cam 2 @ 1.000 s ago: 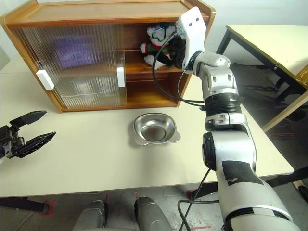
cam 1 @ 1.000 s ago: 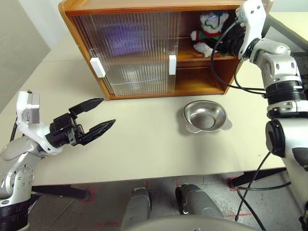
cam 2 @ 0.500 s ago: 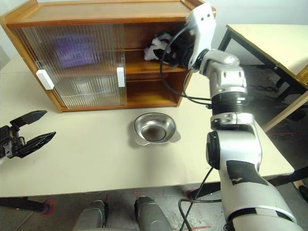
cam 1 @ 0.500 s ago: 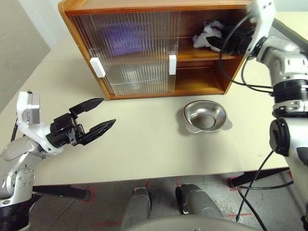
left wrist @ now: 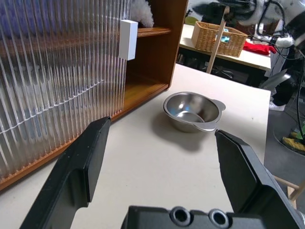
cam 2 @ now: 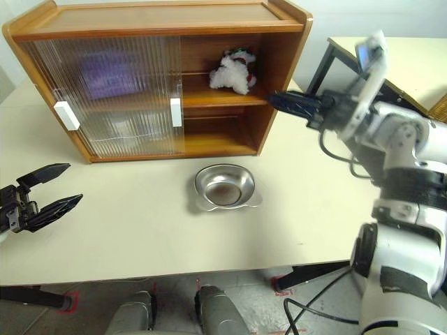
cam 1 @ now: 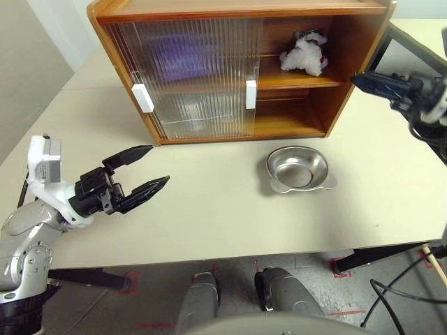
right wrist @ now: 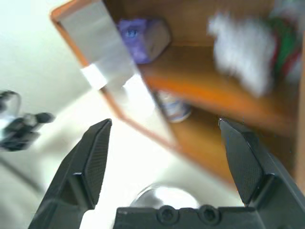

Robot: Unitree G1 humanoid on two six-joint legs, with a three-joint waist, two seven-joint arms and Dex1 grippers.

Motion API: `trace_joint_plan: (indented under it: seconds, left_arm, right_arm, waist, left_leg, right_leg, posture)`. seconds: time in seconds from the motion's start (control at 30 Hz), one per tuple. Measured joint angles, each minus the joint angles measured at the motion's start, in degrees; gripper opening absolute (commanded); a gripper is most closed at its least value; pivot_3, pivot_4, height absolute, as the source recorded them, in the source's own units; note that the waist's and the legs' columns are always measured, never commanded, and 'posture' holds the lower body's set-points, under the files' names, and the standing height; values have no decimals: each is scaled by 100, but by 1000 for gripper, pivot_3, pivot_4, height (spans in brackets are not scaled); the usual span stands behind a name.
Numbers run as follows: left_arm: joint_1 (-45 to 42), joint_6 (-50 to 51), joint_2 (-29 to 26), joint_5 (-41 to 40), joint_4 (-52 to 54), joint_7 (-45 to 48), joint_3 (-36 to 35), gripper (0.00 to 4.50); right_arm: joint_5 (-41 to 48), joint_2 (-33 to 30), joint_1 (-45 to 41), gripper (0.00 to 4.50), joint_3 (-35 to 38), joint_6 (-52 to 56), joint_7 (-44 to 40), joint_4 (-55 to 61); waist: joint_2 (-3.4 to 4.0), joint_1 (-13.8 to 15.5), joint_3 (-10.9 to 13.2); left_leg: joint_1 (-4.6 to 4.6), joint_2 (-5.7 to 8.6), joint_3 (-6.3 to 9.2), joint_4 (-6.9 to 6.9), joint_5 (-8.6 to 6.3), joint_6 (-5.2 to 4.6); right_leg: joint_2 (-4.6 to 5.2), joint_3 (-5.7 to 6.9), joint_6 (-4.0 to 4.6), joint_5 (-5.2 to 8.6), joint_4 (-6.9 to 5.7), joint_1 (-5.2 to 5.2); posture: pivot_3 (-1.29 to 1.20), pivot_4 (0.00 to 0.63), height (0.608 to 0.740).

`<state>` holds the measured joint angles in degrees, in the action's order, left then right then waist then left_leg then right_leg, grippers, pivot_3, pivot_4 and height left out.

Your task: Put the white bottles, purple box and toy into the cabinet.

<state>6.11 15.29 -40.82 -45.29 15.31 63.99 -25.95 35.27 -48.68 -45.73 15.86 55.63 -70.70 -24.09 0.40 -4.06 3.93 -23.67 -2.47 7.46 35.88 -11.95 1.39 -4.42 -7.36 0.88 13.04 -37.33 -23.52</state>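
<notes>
**Cabinet stocked, toy lying loose on the upper shelf**

- Left gripper (cam 1: 143, 169): over the table's left side, fingers spread wide, holding nothing.
- Cabinet (cam 1: 209, 10): ribbed sliding doors cover the left two thirds; right bay open.
- Purple box (right wrist: 138, 33): upper shelf, behind the door.
- White bottle (right wrist: 174, 109): one made out on the lower shelf behind the door; a second cannot be told.
- Toy (cam 1: 304, 56): upper shelf of the open bay, tipped over, near the shelf's front.
- Metal bowl (cam 1: 298, 169): on the table before the open bay.
- Right gripper (cam 2: 290, 105): beside the cabinet's right wall, fingers fully apart, empty.

Risk: the toy could roll off the shelf if the cabinet gets knocked.
</notes>
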Motion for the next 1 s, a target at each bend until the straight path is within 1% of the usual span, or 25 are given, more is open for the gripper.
trace_joint_plan:
  seconds: [0.1,0.2,0.37,0.5,0.77,0.97,1.0]
  left_arm:
    - [56,6,15,-3,46,-2,3,4500]
    - [49,16,7,-8,55,-2,1,4500]
    - [70,35,1,-14,66,-17,-22,4500]
    - [96,53,4,-15,87,-56,-21,4500]
    - [27,71,-9,-17,103,-83,-21,4500]
    - [19,71,-16,-16,99,-77,-21,4500]
    - [16,71,-17,-16,99,-77,-21,4500]
  right_arm:
    - [23,-128,989,4473,74,266,67,-86]
    - [118,-163,1523,4473,193,778,255,-226]
    - [190,-266,2565,4473,310,902,279,-68]
    - [312,-135,2655,4473,400,1054,523,63]
    - [623,68,2704,4473,415,1609,845,537]
    - [974,411,2778,4473,403,2088,1069,1008]
    - [997,439,2779,4308,403,2127,1103,1028]
  waist:
    - [-23,27,29]
    - [17,39,83]
    - [25,35,129]
    - [33,-12,142]
    - [9,31,157]
    - [-3,31,165]
    - [-3,31,165]
  left_leg:
    - [18,6,10,3,-3,5]
    - [17,17,-1,4,-5,12]
    - [20,14,-1,2,-29,50]
    - [25,14,-11,2,-48,54]
    - [17,15,-7,1,-63,31]
    - [24,18,-8,3,-64,30]
    - [27,18,-8,3,-64,30]
  right_leg:
    - [2,-1,-4,8,4,28]
    - [10,-13,-9,10,4,27]
    - [6,-12,-16,34,7,31]
    - [4,-19,-21,54,7,32]
    - [0,-23,-31,81,7,34]
    - [-3,-25,-33,81,7,42]
    - [-3,-25,-33,81,7,46]
  posture:
    - [-120,134,740]
    - [-114,139,740]
    - [-116,143,740]
    - [-122,142,740]
    - [-124,139,740]
    - [-127,133,740]
    - [-126,131,740]
